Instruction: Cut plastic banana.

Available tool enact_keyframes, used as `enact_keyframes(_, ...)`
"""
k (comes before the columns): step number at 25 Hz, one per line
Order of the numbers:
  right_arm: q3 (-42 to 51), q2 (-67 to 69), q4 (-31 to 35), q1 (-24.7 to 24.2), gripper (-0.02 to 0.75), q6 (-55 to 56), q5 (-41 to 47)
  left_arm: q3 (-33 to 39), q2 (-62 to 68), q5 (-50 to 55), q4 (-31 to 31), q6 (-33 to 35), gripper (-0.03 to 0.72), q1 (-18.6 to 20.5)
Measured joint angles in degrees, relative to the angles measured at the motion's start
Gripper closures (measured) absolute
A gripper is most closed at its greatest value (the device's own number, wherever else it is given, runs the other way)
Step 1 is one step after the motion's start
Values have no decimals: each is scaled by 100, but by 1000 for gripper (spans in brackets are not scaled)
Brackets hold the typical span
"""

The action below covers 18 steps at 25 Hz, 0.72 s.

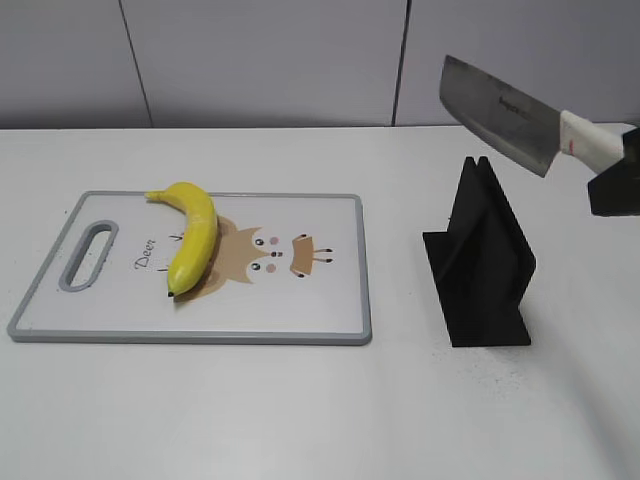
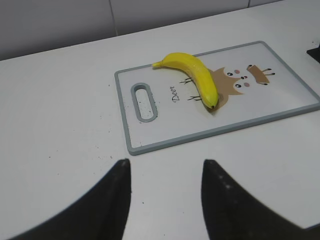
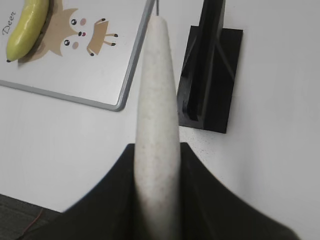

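Note:
The yellow plastic banana (image 1: 192,236) lies on the left half of a white cutting board (image 1: 300,310) with a grey rim and a deer picture. It also shows in the left wrist view (image 2: 196,77) and the right wrist view (image 3: 26,27). My right gripper (image 1: 615,180) is shut on the white handle (image 3: 156,125) of a steel cleaver (image 1: 500,112), held in the air above a black knife stand (image 1: 480,258), far right of the banana. My left gripper (image 2: 165,167) is open and empty over bare table in front of the board's handle end; it is out of the exterior view.
The black knife stand (image 3: 210,70) stands right of the board (image 3: 100,75). The board's handle slot (image 2: 143,101) is at its left end. A white wall runs behind the white table (image 1: 320,410). The table's near edge shows in the right wrist view.

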Motion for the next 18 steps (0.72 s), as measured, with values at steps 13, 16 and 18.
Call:
enact_keyframes(13, 319, -275, -660, 0, 555, 710, -227, 12, 0, 0, -5, 5, 234, 32)
enact_keyframes(16, 324, -280, -672, 0, 555, 783, -334, 18, 0, 0, -28, 5, 234, 255)
enact_keyframes(18, 360, -280, -686, 0, 555, 824, -391, 29, 0, 0, -44, 5, 234, 500)
